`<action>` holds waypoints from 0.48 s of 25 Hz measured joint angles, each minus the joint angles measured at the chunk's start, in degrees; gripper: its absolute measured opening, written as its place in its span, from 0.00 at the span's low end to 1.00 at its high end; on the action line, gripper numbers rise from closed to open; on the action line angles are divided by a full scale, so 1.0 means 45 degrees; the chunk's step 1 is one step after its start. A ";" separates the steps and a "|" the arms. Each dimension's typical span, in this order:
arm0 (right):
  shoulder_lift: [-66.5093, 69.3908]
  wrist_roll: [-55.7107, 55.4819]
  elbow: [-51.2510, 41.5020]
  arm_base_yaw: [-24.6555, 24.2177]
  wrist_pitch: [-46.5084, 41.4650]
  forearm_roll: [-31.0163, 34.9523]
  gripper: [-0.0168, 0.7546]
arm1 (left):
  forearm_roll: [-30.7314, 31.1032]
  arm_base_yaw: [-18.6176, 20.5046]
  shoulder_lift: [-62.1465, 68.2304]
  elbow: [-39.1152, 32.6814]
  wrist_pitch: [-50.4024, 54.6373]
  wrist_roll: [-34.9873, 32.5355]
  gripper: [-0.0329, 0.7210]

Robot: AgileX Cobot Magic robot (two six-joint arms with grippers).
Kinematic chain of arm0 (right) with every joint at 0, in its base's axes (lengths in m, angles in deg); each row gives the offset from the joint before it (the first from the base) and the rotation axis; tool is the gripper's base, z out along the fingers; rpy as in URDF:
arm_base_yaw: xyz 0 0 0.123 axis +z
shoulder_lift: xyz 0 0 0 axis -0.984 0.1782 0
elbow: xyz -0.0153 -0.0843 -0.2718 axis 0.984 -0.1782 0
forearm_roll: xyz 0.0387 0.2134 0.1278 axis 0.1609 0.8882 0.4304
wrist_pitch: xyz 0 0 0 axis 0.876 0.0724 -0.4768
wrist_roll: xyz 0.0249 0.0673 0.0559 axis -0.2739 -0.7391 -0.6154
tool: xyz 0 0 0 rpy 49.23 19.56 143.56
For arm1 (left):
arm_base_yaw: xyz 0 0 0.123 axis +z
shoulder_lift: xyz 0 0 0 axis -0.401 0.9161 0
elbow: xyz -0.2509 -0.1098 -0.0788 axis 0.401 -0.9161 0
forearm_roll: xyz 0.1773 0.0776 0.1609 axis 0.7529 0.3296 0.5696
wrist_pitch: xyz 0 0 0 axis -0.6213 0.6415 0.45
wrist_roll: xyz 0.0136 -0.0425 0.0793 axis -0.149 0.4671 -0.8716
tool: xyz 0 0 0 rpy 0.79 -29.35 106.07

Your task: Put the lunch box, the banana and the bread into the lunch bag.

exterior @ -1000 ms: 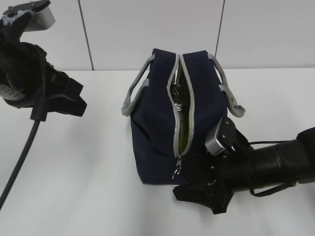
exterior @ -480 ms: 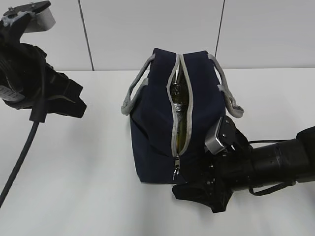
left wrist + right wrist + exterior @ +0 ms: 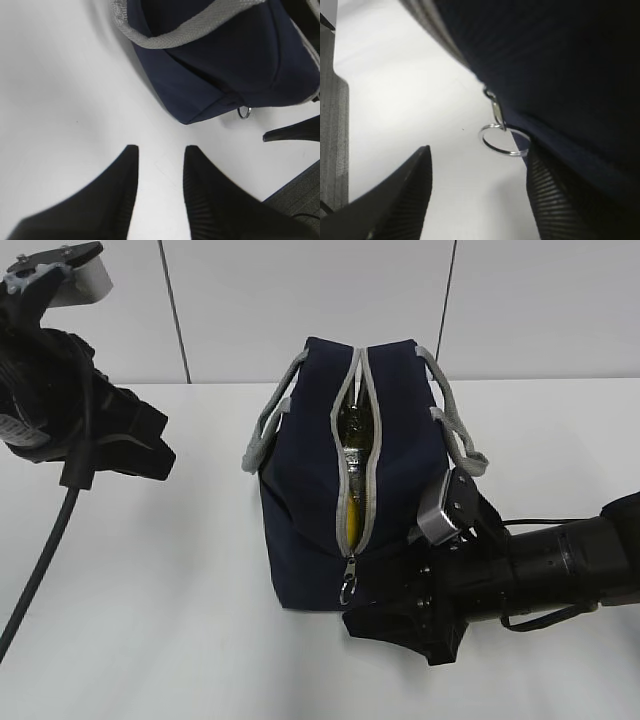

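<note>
White tabletop (image 3: 160,620) holds the boxy navy-blue fabric lunch bag (image 3: 310,500); both the right gripper (image 3: 477,192) and the left gripper (image 3: 160,192) stand parted, empty, the right flanking the bag's metal ring pull (image 3: 504,140).

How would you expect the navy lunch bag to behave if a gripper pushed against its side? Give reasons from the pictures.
The lunch bag is fabric with drooping strap handles, so its wall would probably dent. It looks filled, so it may slide rather than tip.

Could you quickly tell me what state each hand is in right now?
Left hand: open, empty, above the table.
Right hand: open, around the ring pull of the lunch bag, not gripping it.
</note>
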 joint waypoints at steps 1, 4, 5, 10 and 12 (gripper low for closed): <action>0.0000 0.0000 0.0000 0.0000 -0.0263 0.0000 0.62 | 0.0000 0.0000 0.0000 0.0000 0.0000 0.0000 0.36; 0.0000 -0.0025 0.0022 0.0000 -0.0629 0.0000 0.62 | 0.0000 0.0000 0.0000 0.0000 0.0000 0.0000 0.36; 0.0000 -0.0025 0.0022 0.0000 -0.0660 0.0000 0.62 | 0.0000 0.0000 0.0000 0.0000 0.0000 0.0000 0.36; 0.0000 -0.0044 0.0049 0.0000 -0.0200 0.0000 0.62 | 0.0000 0.0000 0.0000 0.0000 0.0000 0.0000 0.36; 0.0000 -0.0044 0.0049 0.0000 0.0123 0.0000 0.62 | 0.0000 0.0000 0.0000 0.0000 0.0000 0.0000 0.36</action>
